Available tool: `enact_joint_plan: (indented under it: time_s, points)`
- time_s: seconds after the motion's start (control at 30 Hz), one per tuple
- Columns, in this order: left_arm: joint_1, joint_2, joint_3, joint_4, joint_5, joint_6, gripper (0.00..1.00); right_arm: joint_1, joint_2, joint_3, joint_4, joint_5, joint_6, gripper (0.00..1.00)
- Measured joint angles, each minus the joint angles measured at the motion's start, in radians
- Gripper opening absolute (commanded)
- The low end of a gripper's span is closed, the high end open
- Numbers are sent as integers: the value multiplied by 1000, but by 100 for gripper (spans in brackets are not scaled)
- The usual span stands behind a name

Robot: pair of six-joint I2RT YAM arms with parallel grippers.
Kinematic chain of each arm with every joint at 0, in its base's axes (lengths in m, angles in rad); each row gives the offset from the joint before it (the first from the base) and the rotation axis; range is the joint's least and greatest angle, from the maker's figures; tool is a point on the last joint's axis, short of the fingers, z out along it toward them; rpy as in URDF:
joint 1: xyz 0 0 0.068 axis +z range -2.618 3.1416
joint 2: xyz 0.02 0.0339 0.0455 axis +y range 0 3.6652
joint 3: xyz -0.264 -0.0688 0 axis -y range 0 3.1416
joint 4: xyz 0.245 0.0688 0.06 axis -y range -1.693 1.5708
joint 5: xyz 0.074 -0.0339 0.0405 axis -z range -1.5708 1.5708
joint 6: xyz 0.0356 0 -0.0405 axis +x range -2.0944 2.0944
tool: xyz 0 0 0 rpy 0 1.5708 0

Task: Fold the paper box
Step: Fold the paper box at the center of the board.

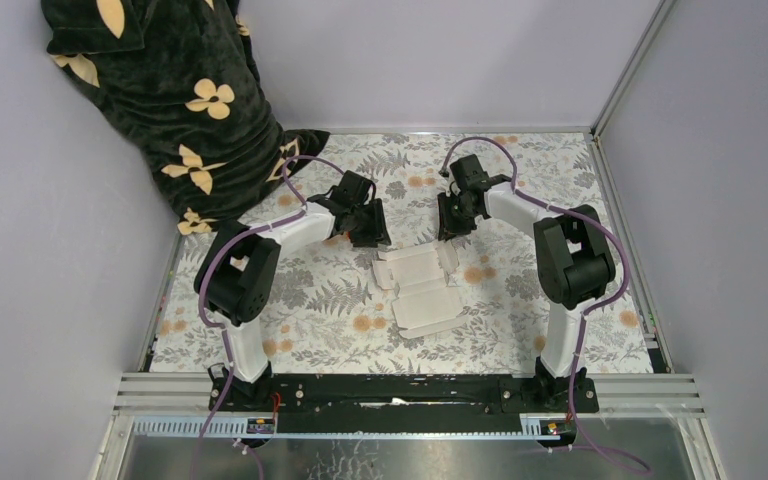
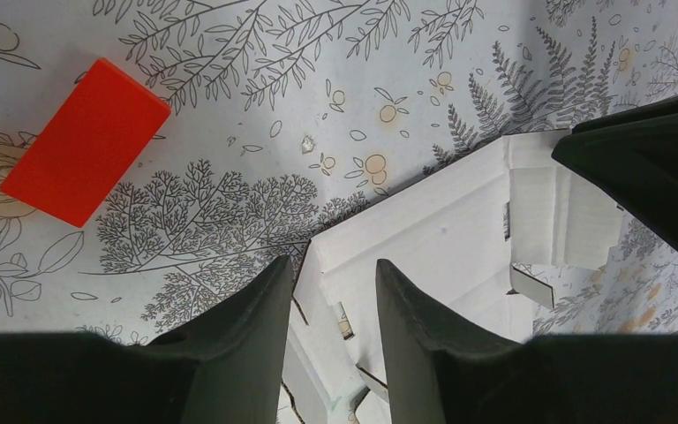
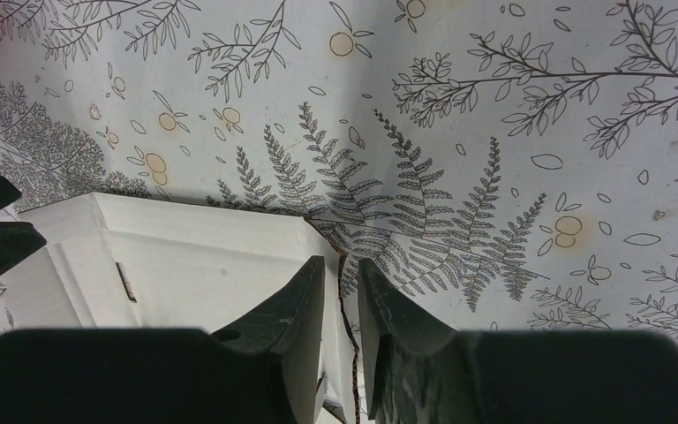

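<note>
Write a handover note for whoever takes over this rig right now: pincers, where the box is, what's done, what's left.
Left pincer: open, fingers straddling a corner flap of the paper box; no grip seen.
Right pincer: open, with a narrow gap over the sheet's opposite edge; no grip confirmed.
Paper box: a flat die-cut sheet mid-table, between the arms. The red block lies apart from it.
Done: no fold visible.
Left: all the folding.
</note>
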Motion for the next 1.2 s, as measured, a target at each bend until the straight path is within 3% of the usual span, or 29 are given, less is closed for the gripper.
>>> enact_joint_plan:
  time_s: [1.07,1.2]
  points:
    - [0,-6,-7,-14,-16,0,46,34,0,27,-7,1,0,17]
    - [0,-6,-7,-13,-16,0,46,37,0,27,-7,2,2,12]
